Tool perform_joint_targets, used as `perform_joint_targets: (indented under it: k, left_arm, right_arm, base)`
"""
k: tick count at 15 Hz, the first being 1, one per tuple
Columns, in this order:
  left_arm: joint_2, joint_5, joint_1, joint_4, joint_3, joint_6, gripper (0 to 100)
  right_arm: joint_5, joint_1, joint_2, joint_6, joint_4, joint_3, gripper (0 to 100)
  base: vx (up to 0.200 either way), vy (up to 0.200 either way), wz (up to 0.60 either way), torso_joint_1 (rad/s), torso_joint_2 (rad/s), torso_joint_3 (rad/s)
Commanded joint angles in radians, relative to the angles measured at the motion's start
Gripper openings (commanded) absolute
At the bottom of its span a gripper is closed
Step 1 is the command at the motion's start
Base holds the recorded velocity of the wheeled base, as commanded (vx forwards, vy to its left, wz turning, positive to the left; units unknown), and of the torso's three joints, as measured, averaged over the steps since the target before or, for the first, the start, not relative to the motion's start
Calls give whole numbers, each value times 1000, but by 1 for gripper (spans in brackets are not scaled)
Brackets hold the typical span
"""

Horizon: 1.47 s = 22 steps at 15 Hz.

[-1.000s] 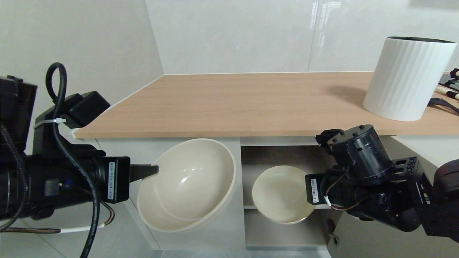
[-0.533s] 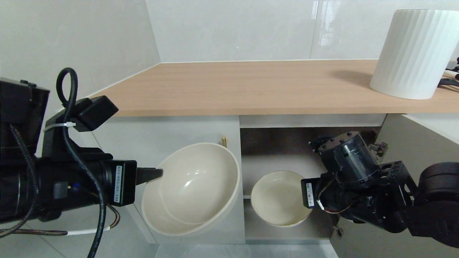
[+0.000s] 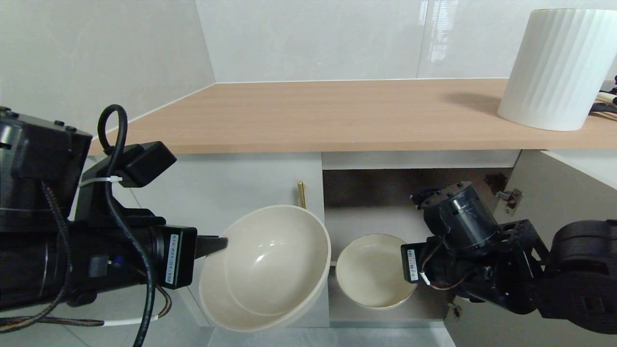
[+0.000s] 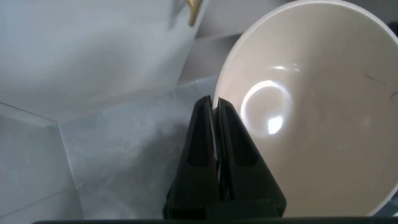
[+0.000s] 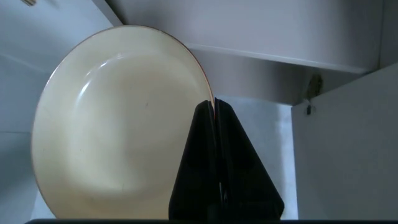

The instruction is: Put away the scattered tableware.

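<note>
The large bowl (image 3: 270, 270) hangs at 7 o'clock before the closed cupboard door (image 3: 231, 188), its rim pinched by the left hand (image 3: 221, 242). Just beside it at 5 o'clock, the small bowl (image 3: 373, 270) hangs before the open cupboard (image 3: 385, 188), its rim pinched by the right hand (image 3: 409, 262). A container (image 3: 554, 67) stands on the bench (image 3: 337, 115) at 2 o'clock.

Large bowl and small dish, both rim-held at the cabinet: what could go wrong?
1. The left claw pinches only the thin rim of the large bowl; the tilted bowl could slip or swing.
2. That bowl hangs before the closed door and its handle; it may knock them going in.
3. The small dish in the right claw sits close beside it; the two could clink.
</note>
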Motion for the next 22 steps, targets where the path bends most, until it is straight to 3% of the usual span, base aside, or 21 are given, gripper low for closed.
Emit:
perform_joint_targets:
  k: [1, 6, 10, 12, 16, 22]
  left_arm:
    - [22, 0, -7, -1, 3, -2, 0]
    - [28, 0, -7, -1, 8, -2, 0]
    - [28, -3, -9, -1, 18, 4, 0]
    - [31, -9, -14, -1, 21, 4, 0]
    - [39, -38, -24, -2, 23, 2, 0]
    - [33, -37, -24, -24, 23, 1, 0]
  right_arm:
    - [5, -10, 43, 22, -2, -5, 0]
    - [22, -45, 198, 55, -23, -55, 0]
    - [25, -76, 283, 52, -135, -80, 0]
    - [24, -100, 362, 49, -183, -144, 0]
    - [16, -157, 606, 46, -183, -421, 0]
    - [16, -249, 693, 49, -184, -522, 0]
  base:
    - [0, 0, 0, 0, 0, 0]
    - [-200, 0, 0, 5, 3, 0]
    - [0, 0, 0, 0, 0, 0]
    - [0, 0, 0, 0, 0, 0]
    - [0, 0, 0, 0, 0, 0]
    - [0, 0, 0, 0, 0, 0]
